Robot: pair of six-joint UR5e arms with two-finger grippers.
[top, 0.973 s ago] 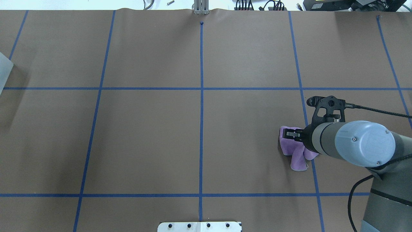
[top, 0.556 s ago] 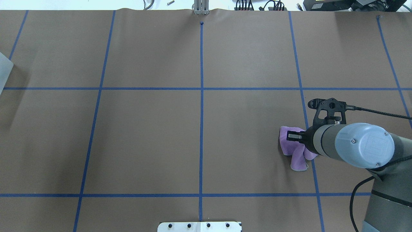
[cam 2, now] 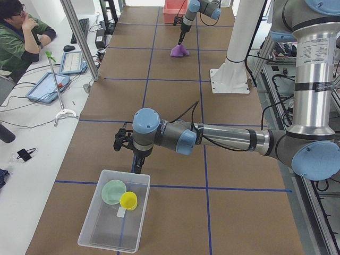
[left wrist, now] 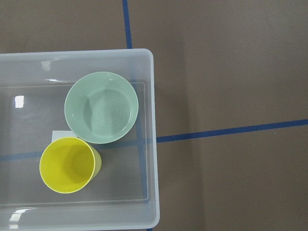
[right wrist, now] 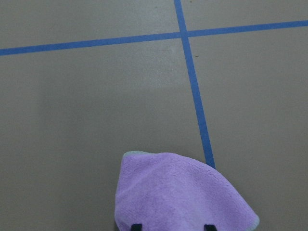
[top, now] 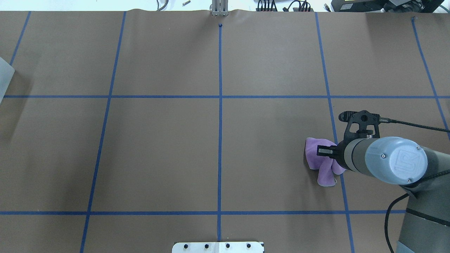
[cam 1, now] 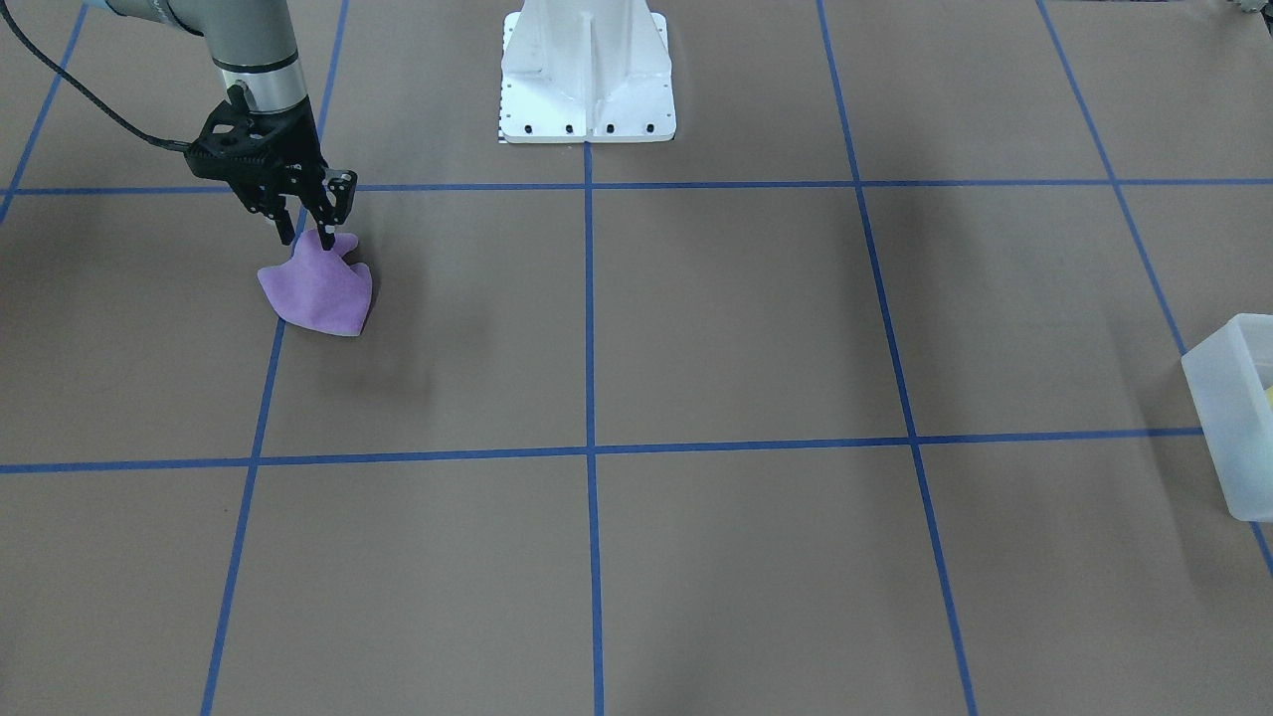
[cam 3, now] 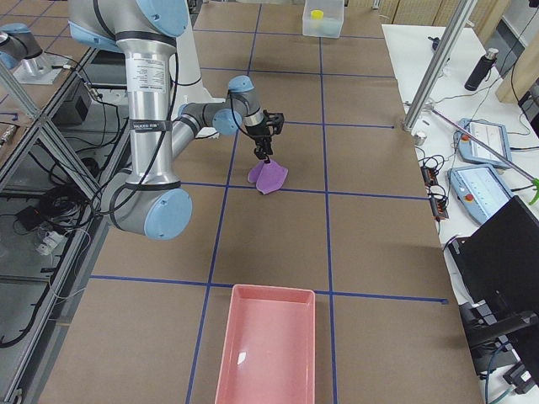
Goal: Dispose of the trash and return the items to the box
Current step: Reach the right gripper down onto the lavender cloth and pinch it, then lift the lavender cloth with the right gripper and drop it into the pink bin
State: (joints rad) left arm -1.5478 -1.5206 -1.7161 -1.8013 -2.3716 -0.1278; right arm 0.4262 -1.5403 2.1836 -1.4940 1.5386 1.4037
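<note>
A purple cloth [cam 1: 320, 290] rests on the brown table near the robot's right side, pulled up into a peak. My right gripper [cam 1: 306, 237] is open over that peak; the cloth's lower edge still touches the table. In the right wrist view the cloth [right wrist: 180, 195] fills the space between the two fingertips [right wrist: 136, 226]. The frosted box [cam 2: 109, 229] stands at the table's far left end and holds a green bowl [left wrist: 101, 107] and a yellow cup [left wrist: 67, 164]. My left gripper [cam 2: 136, 166] hovers over the box's edge; I cannot tell if it is open or shut.
A pink tray [cam 3: 268, 349] lies at the table's right end. The white robot base [cam 1: 587, 75] stands at the near middle edge. Blue tape lines grid the table. A person sits at a side desk [cam 2: 21, 32] beyond the table.
My right arm has drawn back slightly toward the robot, with the gripper still over the purple cloth. The cloth's shape has barely changed.
</note>
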